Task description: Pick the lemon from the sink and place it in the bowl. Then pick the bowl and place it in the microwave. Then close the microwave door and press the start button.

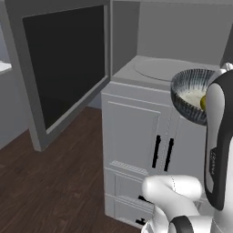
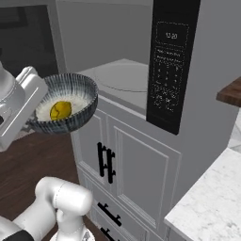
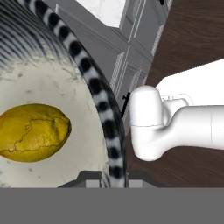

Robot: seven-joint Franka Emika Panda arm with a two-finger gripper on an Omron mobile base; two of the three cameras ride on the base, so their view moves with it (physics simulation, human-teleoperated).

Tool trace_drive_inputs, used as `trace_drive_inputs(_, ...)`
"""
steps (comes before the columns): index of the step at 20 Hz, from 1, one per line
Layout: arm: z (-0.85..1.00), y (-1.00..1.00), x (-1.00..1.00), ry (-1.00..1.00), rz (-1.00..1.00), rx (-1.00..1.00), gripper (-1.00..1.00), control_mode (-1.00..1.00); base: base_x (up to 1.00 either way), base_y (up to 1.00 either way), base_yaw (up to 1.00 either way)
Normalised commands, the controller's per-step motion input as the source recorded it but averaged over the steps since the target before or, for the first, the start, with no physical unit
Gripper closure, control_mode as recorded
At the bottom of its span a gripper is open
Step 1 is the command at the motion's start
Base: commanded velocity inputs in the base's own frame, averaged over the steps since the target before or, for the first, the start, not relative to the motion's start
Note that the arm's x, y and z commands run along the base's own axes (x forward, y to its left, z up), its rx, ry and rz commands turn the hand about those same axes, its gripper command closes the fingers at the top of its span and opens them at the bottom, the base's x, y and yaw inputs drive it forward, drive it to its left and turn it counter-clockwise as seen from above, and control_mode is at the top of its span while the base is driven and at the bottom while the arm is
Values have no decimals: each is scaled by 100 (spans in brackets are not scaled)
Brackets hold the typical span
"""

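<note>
Lemon loaded, bowl aloft at the oven mouth.
Your end effector (image 2: 35, 110) grips the bowl (image 2: 66, 123) by its rim, the lemon (image 2: 60, 110) inside, just before the microwave (image 2: 123, 80) cavity; you've yet to set it in, swing the microwave door (image 1: 63, 63) shut, press start.

One wide, shallow round bowl (image 2: 66, 103) with a dark blue-grey streaked outside and pale speckled inside. One small yellow lemon (image 2: 60, 110) lying in it. One big grey boxy microwave (image 2: 207, 70) with one round flat turntable plate (image 2: 123, 77) and one large grey-framed door with a black glass panel (image 1: 63, 68). Two upright black cabinet handles (image 2: 106, 163), side by side.
</note>
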Motion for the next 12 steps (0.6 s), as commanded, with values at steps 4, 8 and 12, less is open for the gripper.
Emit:
trace_drive_inputs(4,0,0,0,0,0,0,100,100,25,-15,11)
trace_drive_inputs(8,18,-1,0,-1,1,0,100,-100,13,-3,3)
trace_drive_inputs(12,33,-2,22,0,0,0,100,-100,0,0,0)
